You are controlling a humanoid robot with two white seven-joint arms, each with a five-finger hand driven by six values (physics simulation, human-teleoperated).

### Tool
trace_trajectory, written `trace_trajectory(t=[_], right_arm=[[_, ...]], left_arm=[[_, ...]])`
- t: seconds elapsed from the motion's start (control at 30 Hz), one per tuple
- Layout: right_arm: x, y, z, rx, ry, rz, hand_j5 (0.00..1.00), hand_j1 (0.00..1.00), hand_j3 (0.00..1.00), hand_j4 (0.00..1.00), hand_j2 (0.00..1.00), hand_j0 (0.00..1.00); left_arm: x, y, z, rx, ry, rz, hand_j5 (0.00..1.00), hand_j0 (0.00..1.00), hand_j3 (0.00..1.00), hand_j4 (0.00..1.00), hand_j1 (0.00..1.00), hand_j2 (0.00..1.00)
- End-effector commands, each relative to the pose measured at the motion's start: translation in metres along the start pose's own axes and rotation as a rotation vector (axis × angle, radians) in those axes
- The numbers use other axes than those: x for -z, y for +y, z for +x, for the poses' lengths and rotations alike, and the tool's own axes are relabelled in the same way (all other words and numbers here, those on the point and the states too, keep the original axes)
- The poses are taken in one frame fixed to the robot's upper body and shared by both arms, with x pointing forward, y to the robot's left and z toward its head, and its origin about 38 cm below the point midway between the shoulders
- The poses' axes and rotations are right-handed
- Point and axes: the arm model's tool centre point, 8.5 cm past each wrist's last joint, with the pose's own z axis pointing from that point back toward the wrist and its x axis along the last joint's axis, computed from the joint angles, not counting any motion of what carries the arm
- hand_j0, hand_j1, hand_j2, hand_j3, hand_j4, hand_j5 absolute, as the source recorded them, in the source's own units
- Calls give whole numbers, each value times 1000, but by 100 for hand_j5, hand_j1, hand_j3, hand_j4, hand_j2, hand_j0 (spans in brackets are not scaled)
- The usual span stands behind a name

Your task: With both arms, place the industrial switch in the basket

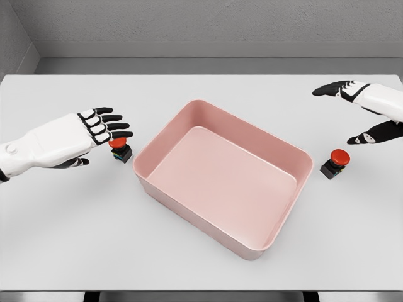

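Bright even light, soft faint shadows, sharp render

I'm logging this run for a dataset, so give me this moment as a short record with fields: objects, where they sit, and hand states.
surface: white table
basket: pink rectangular basket, centre of the table, nothing inside
left switch: red-topped switch, on the table just left of the basket
right switch: red-topped switch, on the table right of the basket
left hand: open, fingers spread beside the left switch, not gripping it
right hand: open, behind and right of the right switch, clear of it
task state: both switches outside the basket
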Motion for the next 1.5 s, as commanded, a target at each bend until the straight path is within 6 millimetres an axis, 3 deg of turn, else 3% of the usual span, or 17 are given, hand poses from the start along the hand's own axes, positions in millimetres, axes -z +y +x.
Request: trace_trajectory(t=[0.0, 0.1, 0.23, 0.37, 0.43, 0.67, 1.03, 1.47], right_arm=[[-3, -3, 0, -1, 7, -8, 100, 100, 100, 100, 100, 100], [-6, -8, 6, -23, -2, 8, 100, 100, 100, 100, 100, 100], [-16, 4, 1, -11, 33, 72, 100, 100, 100, 100, 100, 100], [-14, 22, -1, 21, 33, 109, 100, 100, 100, 100, 100, 100], [-13, 33, -3, 44, 32, 128, 100, 100, 100, 100, 100, 100], [-25, 46, -21, 72, 98, 155, 100, 100, 100, 100, 100, 100], [-4, 70, -16, 113, 57, 172, 100, 100, 100, 100, 100, 100], [1, 81, -31, 106, 147, 194, 94, 94, 94, 94, 94, 94]], left_arm=[[0, 0, 0, -3, 1, 2, 100, 100, 100, 100, 100, 100], [1, 4, -5, 39, 9, -9, 100, 100, 100, 100, 100, 100], [3, 8, -15, 62, 29, -9, 100, 100, 100, 100, 100, 100], [12, -11, -38, 31, 87, -33, 100, 100, 100, 100, 100, 100], [24, -30, -35, 1, 79, -54, 100, 100, 100, 100, 100, 100], [57, -50, -18, 13, 25, -77, 100, 100, 100, 100, 100, 100], [59, -60, -27, -15, 56, -88, 100, 100, 100, 100, 100, 100], [62, -76, -28, -42, 69, -112, 98, 98, 98, 98, 98, 98]])
